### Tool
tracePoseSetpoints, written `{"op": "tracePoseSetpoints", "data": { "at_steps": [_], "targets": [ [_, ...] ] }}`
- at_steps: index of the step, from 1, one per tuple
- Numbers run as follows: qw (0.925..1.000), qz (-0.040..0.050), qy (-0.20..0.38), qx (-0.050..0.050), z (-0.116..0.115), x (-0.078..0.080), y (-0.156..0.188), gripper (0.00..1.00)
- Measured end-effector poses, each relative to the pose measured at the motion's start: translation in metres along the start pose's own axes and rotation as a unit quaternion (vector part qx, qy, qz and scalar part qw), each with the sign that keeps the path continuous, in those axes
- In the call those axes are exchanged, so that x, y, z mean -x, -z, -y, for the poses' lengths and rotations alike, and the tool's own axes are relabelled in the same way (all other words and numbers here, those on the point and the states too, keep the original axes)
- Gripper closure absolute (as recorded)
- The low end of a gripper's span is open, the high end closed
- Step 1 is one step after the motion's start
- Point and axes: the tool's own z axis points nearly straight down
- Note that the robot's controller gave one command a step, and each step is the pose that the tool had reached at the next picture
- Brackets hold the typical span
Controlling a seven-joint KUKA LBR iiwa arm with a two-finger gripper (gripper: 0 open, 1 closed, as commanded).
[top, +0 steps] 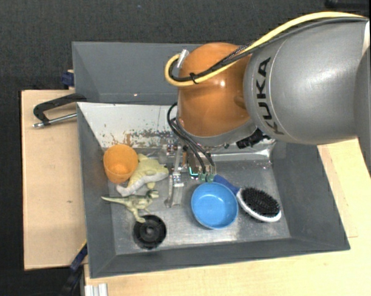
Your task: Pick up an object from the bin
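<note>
My end effector point(185, 182) hangs low over the middle of the bin point(128, 70); I cannot tell if it is released or clenched, for my orange cover point(211, 92) sits over much of it; I see no thing in its grip.

The blue cup point(213, 206) is the nearest thing; it lies just beside my end effector, a little toward the bin's front edge and its right wall; it sits mouth up. I think this is the easy one to pick; a small move toward the front edge and the right wall would put me over its rim.

On my other side, toward the left wall, lies a pale yellow dinosaur point(147, 171); its long body runs from the left wall toward the middle; it touches the orange cup point(120, 163) behind it. A little green dinosaur point(134, 202) lies in front of those two, stretched out well back from the front edge; a black round cap point(149, 230) sits near the front left corner.

A black brush point(259, 204) with a white rim lies right next to the blue cup on the right wall's side; it could get in my way there.

The bin's floor is flat grey metal, bare behind the cup; the dark floor point(36, 34) lies behind the bin.
</note>
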Motion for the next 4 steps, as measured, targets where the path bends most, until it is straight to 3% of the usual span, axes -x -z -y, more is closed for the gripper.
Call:
{"op": "tracePoseSetpoints", "data": {
  "at_steps": [1, 2, 3, 4],
  "targets": [
    [0.9942, 0.001, 0.108, -0.001, 0.062, -0.048, -0.05, 0.0],
    [0.9979, 0.0069, 0.064, -0.001, 0.122, -0.031, -0.05, 0.0],
    [0.9886, 0.0133, 0.15, 0.0, 0.115, -0.006, -0.134, 0.0],
    [0.9887, 0.0075, 0.15, 0.0, 0.115, -0.011, -0.136, 1.0]
  ]
}}
